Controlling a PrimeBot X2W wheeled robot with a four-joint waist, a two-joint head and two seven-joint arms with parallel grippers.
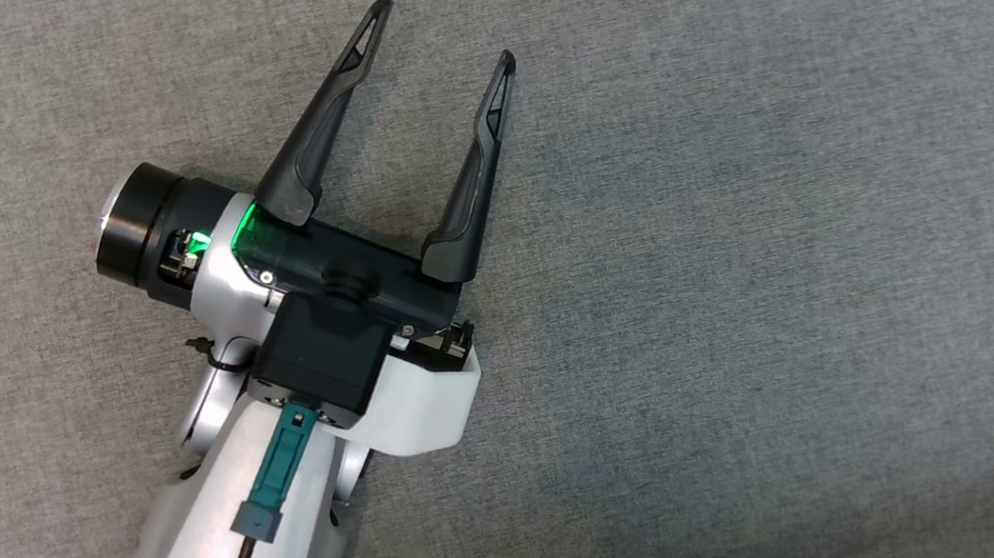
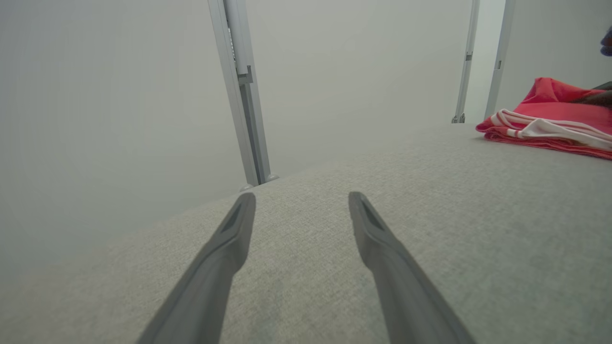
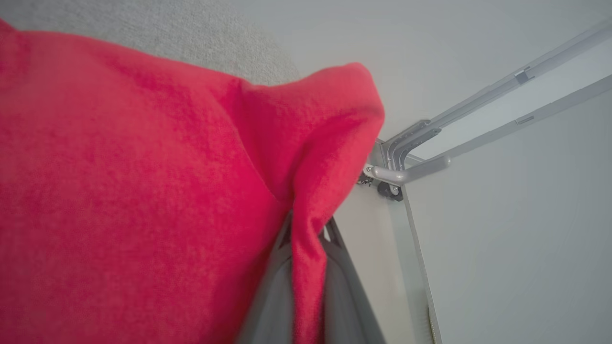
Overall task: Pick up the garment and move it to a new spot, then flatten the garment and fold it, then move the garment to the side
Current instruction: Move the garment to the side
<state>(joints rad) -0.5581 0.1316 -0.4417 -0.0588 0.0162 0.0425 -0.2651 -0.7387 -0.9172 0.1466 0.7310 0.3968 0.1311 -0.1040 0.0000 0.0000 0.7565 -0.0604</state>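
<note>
Red garment (image 3: 143, 191): we are pinching its fold in the right claw (image 3: 310, 224); left claw (image 1: 444, 36) hanging open above desk (image 1: 842, 272); we are favouring a low hold.

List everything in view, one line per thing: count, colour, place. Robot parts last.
garment: one, red with white stripes, bunched on the surface at the far right of the left wrist view, a fold pinched in the right gripper.
surface: one, grey fabric-covered, under the left gripper and the garment.
frame posts: three, silver-grey, upright beyond the surface's far edge.
left gripper: one, dark fingers on a pale arm, open, over bare surface, apart from the garment.
right gripper: one, dark fingers, shut on the garment's red fold.
</note>
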